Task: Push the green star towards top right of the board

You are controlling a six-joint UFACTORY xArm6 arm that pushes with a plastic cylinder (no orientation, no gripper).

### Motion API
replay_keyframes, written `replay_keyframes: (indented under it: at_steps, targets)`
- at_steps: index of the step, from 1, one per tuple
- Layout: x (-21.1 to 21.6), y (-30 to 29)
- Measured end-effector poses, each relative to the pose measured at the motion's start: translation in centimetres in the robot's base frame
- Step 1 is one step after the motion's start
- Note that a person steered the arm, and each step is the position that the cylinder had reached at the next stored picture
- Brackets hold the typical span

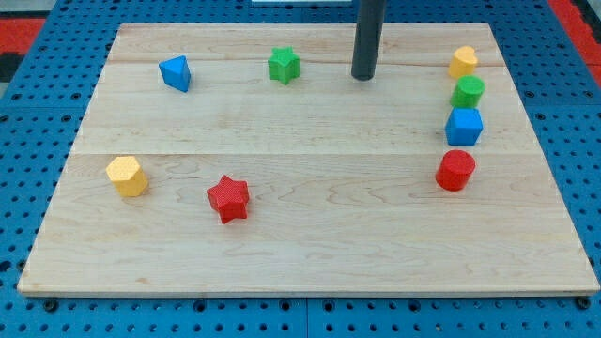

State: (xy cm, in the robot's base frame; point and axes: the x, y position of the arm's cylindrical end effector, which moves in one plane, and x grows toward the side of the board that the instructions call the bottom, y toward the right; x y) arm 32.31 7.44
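- My tip [363, 77] is a bare rod end with no jaws to open or close; it rests on the board [310, 253] near the top edge, to the view's right of the green star [284, 65], apart from it and touching no block
- The green star sits near the top edge, a little left of centre, well apart from the top right corner; judged from this, the push has hardly begun
- My tip is on the wrong side: to drive the star rightward it likely needs to get round to the star's left first
- Left of the star, the blue block [176, 72] lies near
- Far right of the star, a column runs down: yellow block [462, 62], green cylinder [468, 92], blue cube [463, 126], red cylinder [455, 170]; the top ones crowd the goal corner and could be knocked
- Well below the star, a red star [228, 198] and a yellow hexagon [126, 176] lie out of the way
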Motion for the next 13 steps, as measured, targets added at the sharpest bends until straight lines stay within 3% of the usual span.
replay_keyframes:
  at_steps: [1, 2, 3, 5, 6, 7, 9, 10, 13]
  targets:
    - [2.9, -7.1]
    - [1.5, -13.6]
    - [-1.1, -14.6]
    - [-4.8, -3.9]
    - [-5.9, -2.1]
    - [-6.0, -7.3]
    - [-9.6, 0.1]
    - [-9.4, 6.2]
    - [-6.5, 6.9]
